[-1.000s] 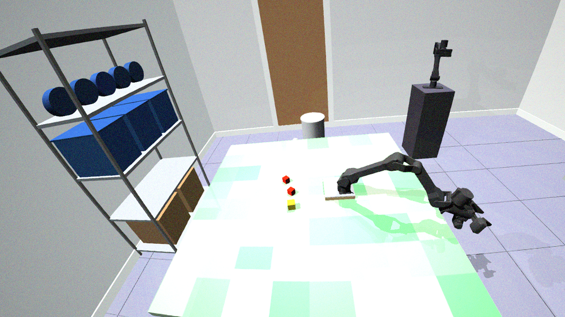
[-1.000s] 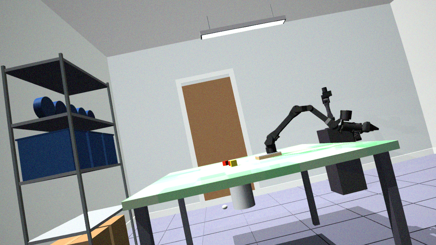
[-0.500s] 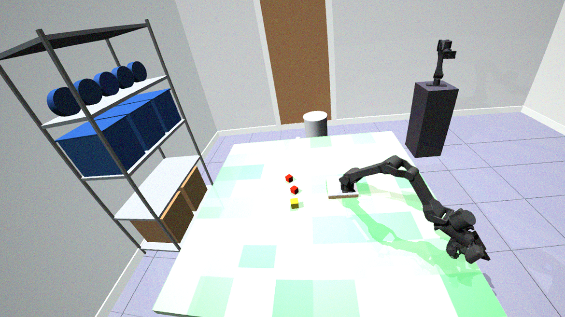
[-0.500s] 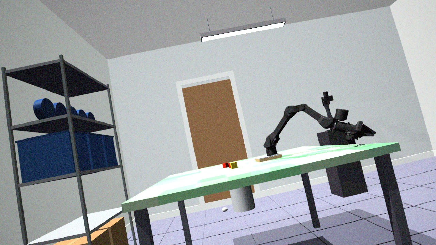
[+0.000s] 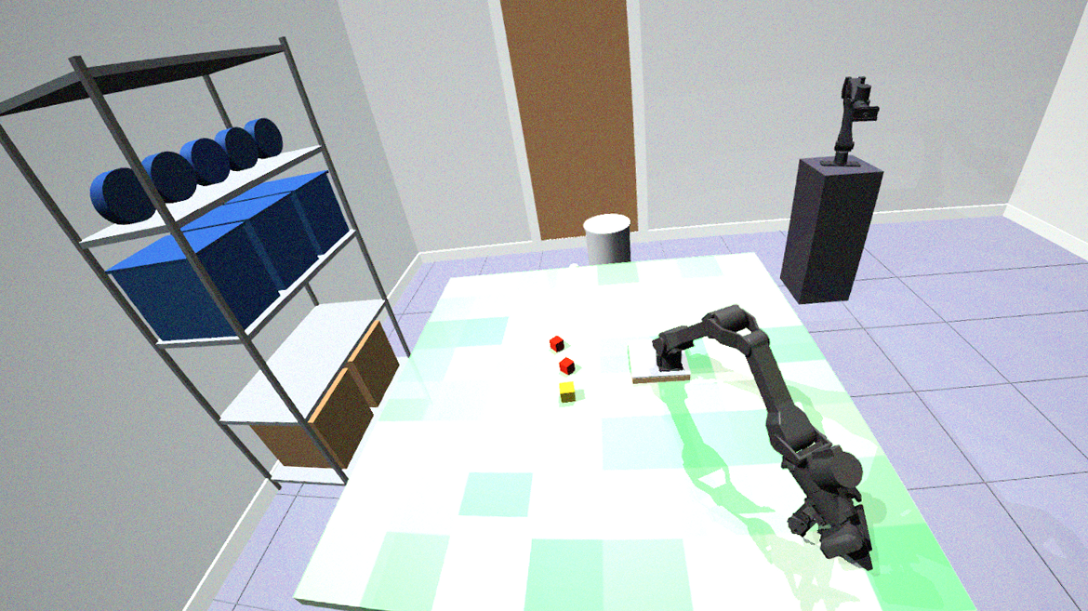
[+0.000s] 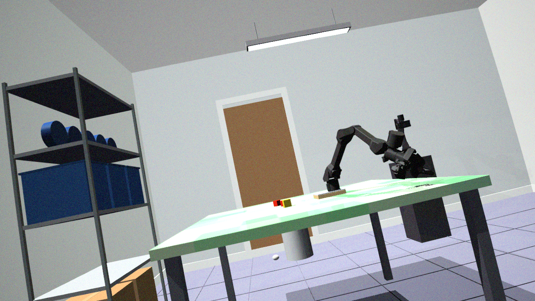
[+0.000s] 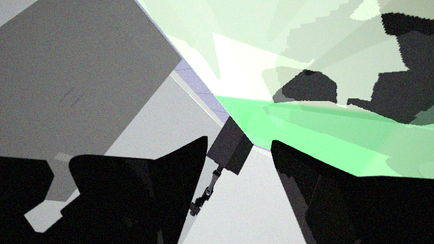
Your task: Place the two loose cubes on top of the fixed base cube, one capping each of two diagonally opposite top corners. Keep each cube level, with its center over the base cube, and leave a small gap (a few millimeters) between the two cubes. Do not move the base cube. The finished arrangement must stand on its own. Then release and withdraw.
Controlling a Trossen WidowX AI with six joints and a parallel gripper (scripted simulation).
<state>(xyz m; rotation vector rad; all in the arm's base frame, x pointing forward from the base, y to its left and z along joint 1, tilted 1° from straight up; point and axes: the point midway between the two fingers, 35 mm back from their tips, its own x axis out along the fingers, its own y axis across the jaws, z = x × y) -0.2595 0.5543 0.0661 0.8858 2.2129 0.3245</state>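
Note:
Two small red cubes (image 5: 556, 342) (image 5: 565, 364) and a yellow cube (image 5: 566, 390) stand in a short row on the table (image 5: 488, 493), left of the arm's base. In the exterior view the red cubes (image 6: 276, 203) show just behind the yellow cube (image 6: 286, 202). My gripper (image 5: 861, 561) (image 7: 239, 142) is open and holds nothing. It hangs low over the table's near right corner, far from the cubes. The wrist view shows no cube, only the table's green edge (image 7: 322, 135) and the room beyond.
The arm's base stands on a thin board (image 5: 660, 378) (image 6: 329, 193). A dark pedestal (image 5: 827, 226) (image 7: 230, 149) with a second robot arm stands off the table's far right. A grey cylinder (image 5: 606, 238) stands behind the table, and a shelf rack (image 5: 203, 202) to its left.

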